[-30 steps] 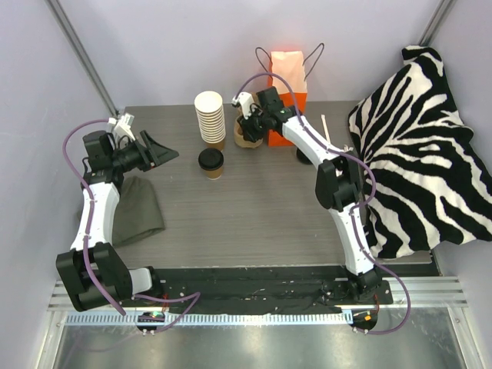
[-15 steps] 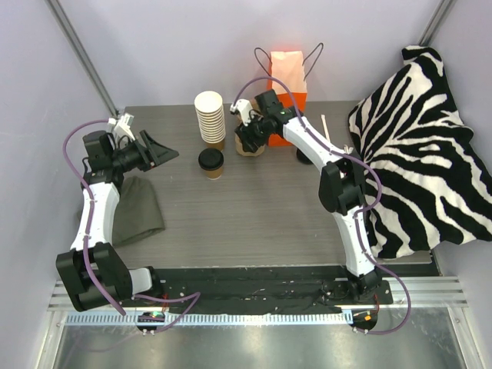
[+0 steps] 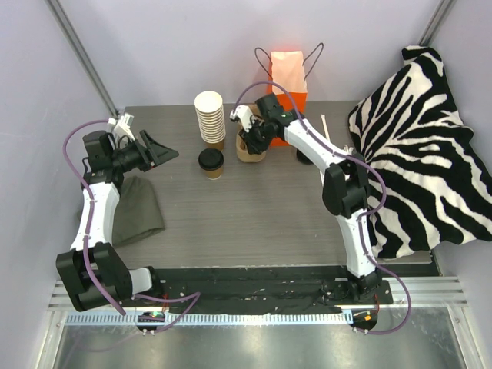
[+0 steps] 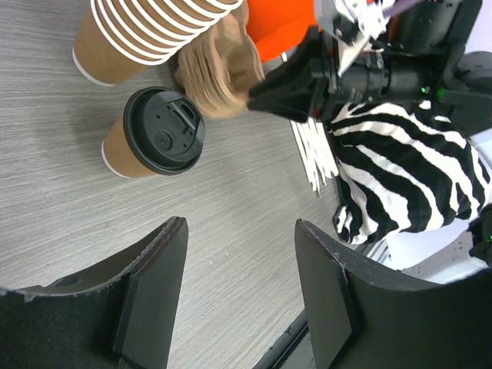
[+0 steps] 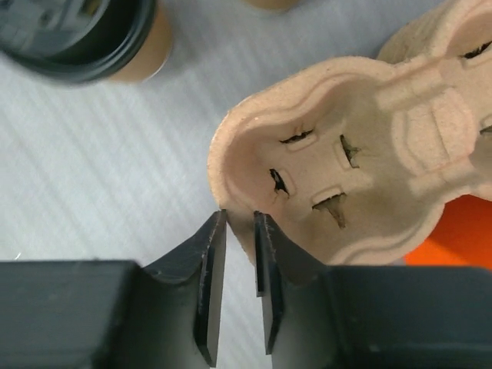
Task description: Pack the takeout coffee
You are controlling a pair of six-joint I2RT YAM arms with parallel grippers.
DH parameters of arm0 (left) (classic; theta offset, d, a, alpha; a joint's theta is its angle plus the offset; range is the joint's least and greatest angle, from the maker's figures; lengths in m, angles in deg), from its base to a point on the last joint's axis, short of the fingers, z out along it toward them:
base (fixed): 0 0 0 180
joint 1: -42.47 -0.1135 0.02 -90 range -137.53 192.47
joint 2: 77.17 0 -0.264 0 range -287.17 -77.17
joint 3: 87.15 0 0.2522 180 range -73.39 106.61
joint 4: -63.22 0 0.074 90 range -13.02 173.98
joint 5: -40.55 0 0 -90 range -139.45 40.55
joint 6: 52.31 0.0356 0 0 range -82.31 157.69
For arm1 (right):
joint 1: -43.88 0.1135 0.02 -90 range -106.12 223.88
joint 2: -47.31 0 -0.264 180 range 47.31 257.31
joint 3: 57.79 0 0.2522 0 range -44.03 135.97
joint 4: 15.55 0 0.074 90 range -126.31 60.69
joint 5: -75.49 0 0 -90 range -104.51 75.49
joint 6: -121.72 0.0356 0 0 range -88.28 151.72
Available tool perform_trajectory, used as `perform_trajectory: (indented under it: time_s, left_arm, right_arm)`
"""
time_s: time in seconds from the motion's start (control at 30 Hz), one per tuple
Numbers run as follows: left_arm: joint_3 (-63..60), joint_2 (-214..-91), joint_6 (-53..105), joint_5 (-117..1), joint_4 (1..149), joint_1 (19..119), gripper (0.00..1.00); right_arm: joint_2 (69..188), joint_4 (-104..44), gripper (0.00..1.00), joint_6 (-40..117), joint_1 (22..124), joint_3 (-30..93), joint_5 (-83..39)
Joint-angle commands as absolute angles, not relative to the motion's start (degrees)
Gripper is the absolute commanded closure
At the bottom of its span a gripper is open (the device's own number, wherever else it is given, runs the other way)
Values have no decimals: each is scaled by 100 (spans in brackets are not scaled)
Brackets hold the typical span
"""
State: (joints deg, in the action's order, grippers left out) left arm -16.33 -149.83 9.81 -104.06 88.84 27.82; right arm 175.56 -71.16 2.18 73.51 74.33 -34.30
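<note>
Toward the back of the tabletop, we find the takeout coffee standing upright, its black lid on, just on the near side of the stack of lidless cups. Just to its right, the right fingers are pressed nearly together, pinching the rim of a moulded pulp cup carrier near the orange bag. We see the left fingers spread wide, holding nothing, well to the left of the coffee and pointing toward it.
</note>
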Motion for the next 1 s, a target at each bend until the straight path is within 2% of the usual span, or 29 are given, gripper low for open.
perform_trajectory:
  time_s: [0.0,0.27,0.43,0.47,0.57,0.6,0.67,0.83,0.97]
  left_arm:
    - [-1574,-14950,948,-10491,8674,2780,38]
    - [-1565,-14889,1027,-10509,8700,2771,38]
    - [-1582,-14933,974,-10526,8648,2780,38]
    - [-1608,-14933,948,-10526,8613,2780,38]
    - [-1661,-14932,895,-10535,8524,2780,38]
    - [-1670,-14933,878,-10527,8498,2780,38]
    - [-1661,-14933,851,-10527,8481,2780,38]
    - [-1705,-14915,719,-10518,8357,2771,38]
    - [-1775,-14819,772,-10500,8366,2771,38]
  right_arm:
    - [16764,-7439,78,105,7456,7041,-3639]
    - [16245,-8405,83,-598,7473,6575,-3640]
    - [16061,-8495,82,-530,7464,6477,-3569]
    - [15982,-8286,80,-233,7464,6521,-3578]
    - [15911,-7619,61,575,7491,6644,-3482]
    - [15963,-7451,46,770,7517,6706,-3299]
    - [16104,-7082,38,1348,7561,6995,-3026]
    - [16851,-6799,40,2555,7771,7882,-2253]
    - [16974,-6412,39,2837,8105,7822,-1628]
